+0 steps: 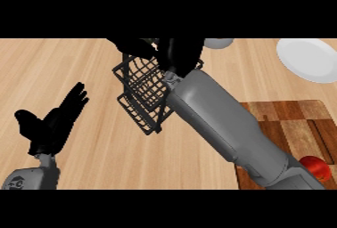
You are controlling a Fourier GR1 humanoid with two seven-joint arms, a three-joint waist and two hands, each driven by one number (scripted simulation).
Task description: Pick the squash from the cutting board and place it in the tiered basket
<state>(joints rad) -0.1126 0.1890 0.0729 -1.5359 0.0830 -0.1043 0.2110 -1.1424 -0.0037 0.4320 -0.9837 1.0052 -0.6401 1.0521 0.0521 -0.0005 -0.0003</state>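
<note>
partly hidden, right robot hand (172,51) over tiered basket (141,93)

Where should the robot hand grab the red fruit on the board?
Probably around the red fruit's round middle, coming down from above: it is ball-shaped and sits on the cutting board, and the right forearm blocks one side.

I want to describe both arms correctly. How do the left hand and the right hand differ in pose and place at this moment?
The left hand stands open over bare counter at the view's left, fingers straight and pointing up; the right hand is stretched far forward above the black wire basket, and its fingers cannot be made out. The left forearm shows only a short part; the right forearm crosses the view and hides part of the cutting board. Both hands are black.
</note>
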